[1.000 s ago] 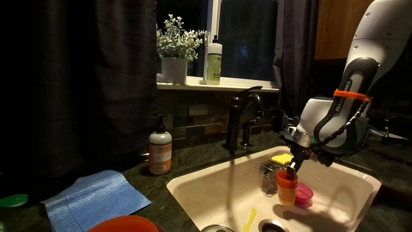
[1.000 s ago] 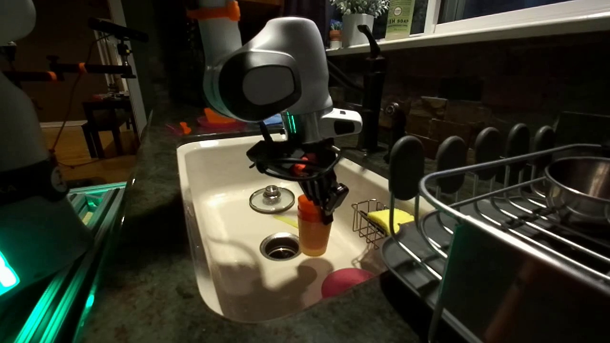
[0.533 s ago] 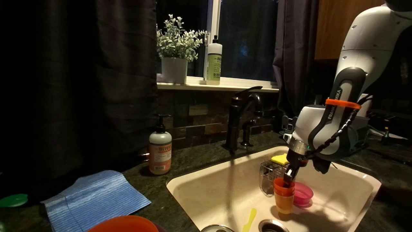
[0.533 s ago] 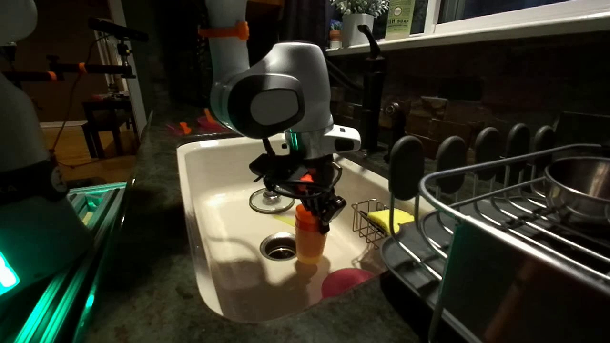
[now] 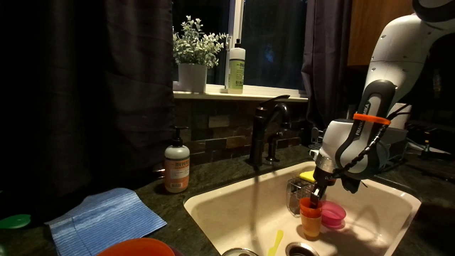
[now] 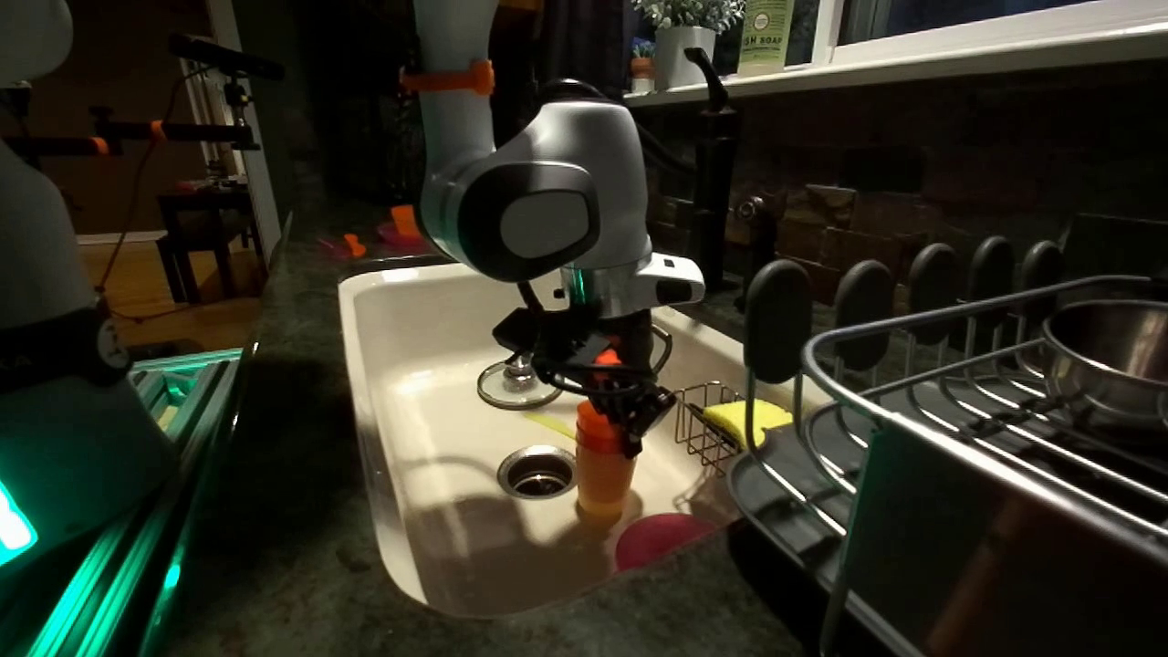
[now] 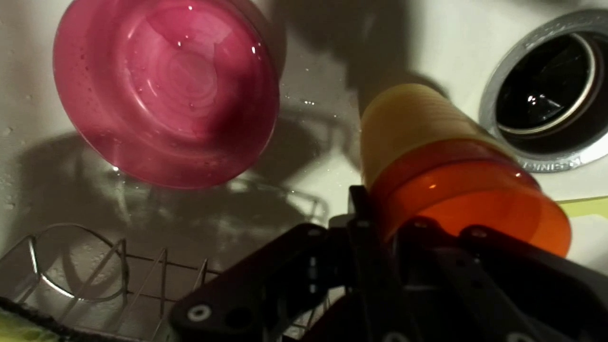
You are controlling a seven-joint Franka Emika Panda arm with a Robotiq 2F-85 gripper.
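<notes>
Has come down, since a second ago, with the nested stack of translucent orange and pale-yellow plastic cups (image 5: 311, 221), now lower in the cream-white sink (image 5: 227, 213) and a little further left in an exterior view. Holds it nearly upright by the wall at the top, pinched in the black two-finger gripper (image 5: 314, 202), with jaws drawn almost together. Cannot tell contact with the sink floor. Has left the round pink plastic bowl (image 7: 109, 95), near the stack, unmoved. Reads "FRAN" and "MIKA" on the white-and-black robot arm (image 5: 394, 71), parted by an orange band (image 5: 371, 118); "MEYER" on the orange plastic pump bottle (image 5: 177, 167); "DISH" and "SOAP" on the green-and-white pump bottle (image 5: 236, 69) on the windowsill (image 5: 213, 95); apparently "SINK" on the steel drain ring (image 7: 546, 164).
</notes>
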